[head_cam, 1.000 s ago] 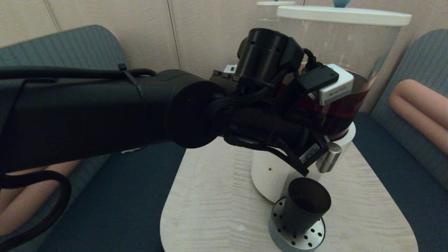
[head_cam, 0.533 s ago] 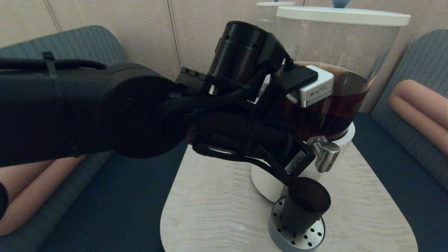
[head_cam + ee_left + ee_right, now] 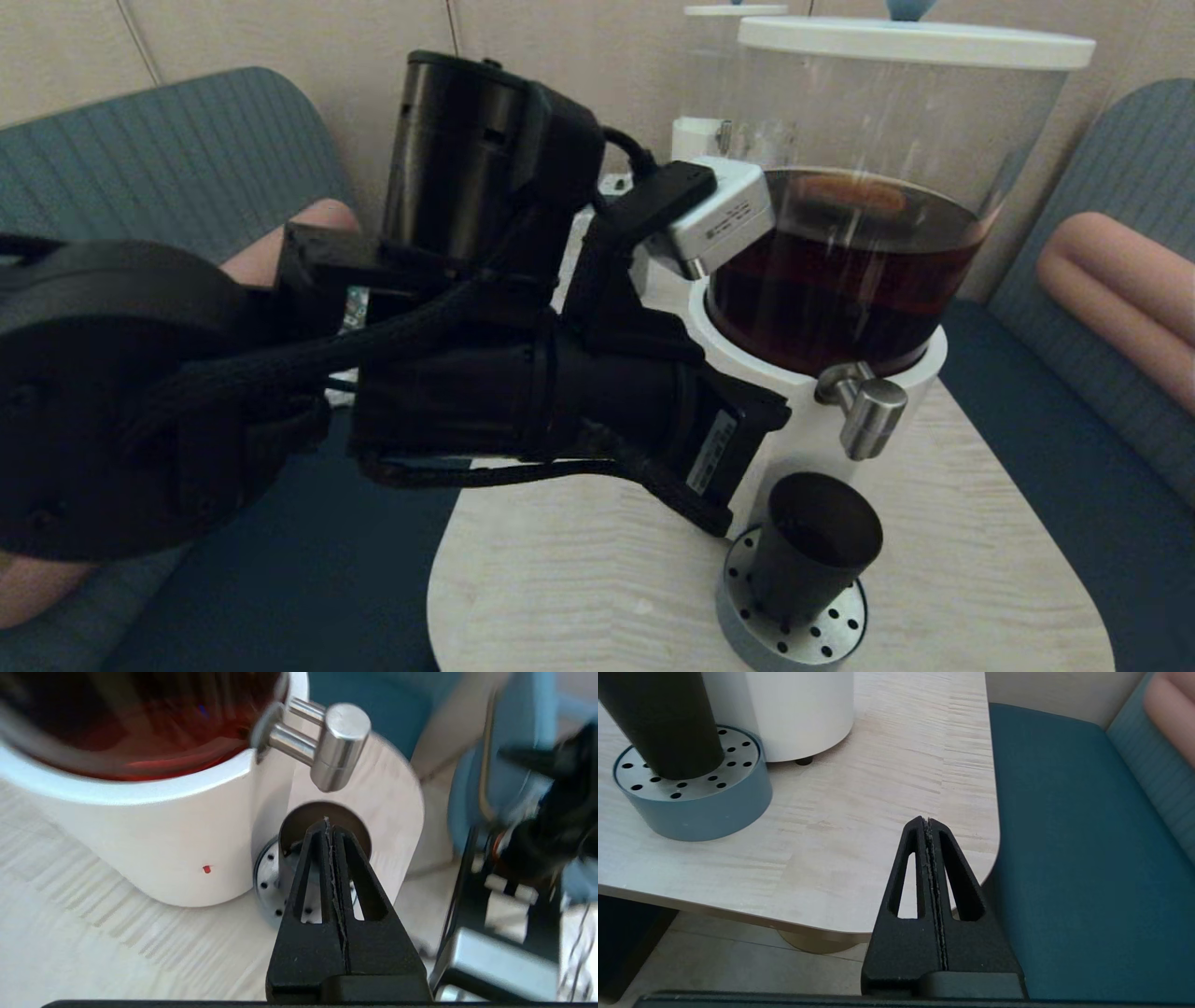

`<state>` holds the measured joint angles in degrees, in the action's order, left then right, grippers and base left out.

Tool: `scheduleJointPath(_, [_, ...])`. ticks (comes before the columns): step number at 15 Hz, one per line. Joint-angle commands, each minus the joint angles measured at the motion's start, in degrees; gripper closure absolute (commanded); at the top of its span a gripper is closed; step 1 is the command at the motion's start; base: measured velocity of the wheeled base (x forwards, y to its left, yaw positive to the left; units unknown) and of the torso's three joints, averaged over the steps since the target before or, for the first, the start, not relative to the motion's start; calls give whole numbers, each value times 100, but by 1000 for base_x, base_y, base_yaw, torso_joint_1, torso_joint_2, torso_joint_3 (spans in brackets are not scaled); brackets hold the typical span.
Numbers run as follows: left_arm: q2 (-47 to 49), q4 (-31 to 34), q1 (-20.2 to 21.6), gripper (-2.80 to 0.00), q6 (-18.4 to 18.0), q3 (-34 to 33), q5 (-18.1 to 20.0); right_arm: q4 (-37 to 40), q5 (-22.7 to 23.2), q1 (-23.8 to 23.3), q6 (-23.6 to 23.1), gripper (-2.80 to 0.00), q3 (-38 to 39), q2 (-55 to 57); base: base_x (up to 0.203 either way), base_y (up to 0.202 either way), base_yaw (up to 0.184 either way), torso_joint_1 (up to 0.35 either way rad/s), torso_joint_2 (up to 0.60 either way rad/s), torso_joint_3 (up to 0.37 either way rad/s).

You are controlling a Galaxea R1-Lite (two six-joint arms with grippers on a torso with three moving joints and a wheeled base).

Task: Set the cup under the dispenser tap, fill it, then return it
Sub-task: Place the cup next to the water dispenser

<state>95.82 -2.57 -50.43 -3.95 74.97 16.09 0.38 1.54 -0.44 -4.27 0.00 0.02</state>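
Left gripper (image 3: 329, 823): black fingers pressed together, clenched on nothing. It hangs in the air beside the dispenser's white base, above table level, tips aimed toward the cup. In the head view the arm's bulk fills the left and centre, and the fingertips themselves are hidden behind the wrist housing.

Just beyond the tips, ahead and below: the matte black tapered plastic tumbler (image 3: 814, 546), upright, mouth open upward, long axis vertical. It stands on a round perforated metal drip tray with a grey-blue wall (image 3: 794, 644), which sits against the foot of the large dispenser, white base (image 3: 803, 439) under a clear tank of dark brown liquid (image 3: 840, 280). The short brushed-steel cylindrical tap (image 3: 873, 418) hangs over the far side of the tumbler's rim, apart from it. Liquid level in the tumbler cannot be told.

Right gripper (image 3: 929, 826): fingers closed flat together, empty, held low off the near right corner of the pale wood-grain table (image 3: 579, 579), over the teal seat (image 3: 1064, 858). Idle.

Judgement: the left gripper is the nearer. Any grasp of the tumbler would need the fingers spread first, then a side approach across the vertical axis, clear of the tap above.
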Motion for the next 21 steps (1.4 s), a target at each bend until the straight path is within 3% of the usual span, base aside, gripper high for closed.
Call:
scheduleJointPath(1, [-290, -689, 13, 0, 200, -528, -2, 3, 5, 0, 2, 0, 0, -20, 0, 0, 0, 0, 0, 0])
scheduleJointPath(4, [-447, -1713, 127, 0, 384, -1268, -5, -3, 5, 0, -4, 0, 0, -20, 0, 0, 0, 0, 0, 0])
scheduleJointPath(8, [-618, -2408, 318, 0, 410, -2187, 153, -2, 13, 0, -3, 0, 0, -20, 0, 0, 0, 0, 0, 0])
scheduleJointPath(11, [-548, -3568, 370, 0, 460, -3042, 244, -3, 5, 0, -4, 0, 0, -20, 0, 0, 0, 0, 0, 0])
scheduleJointPath(17, [196, -5408, 376, 0, 780, -3675, 263, -2, 5, 0, -4, 0, 0, -20, 0, 0, 0, 0, 0, 0])
scheduleJointPath(21, [342, -5958, 372, 0, 967, -4156, 263, -3, 5, 0, -4, 0, 0, -20, 0, 0, 0, 0, 0, 0])
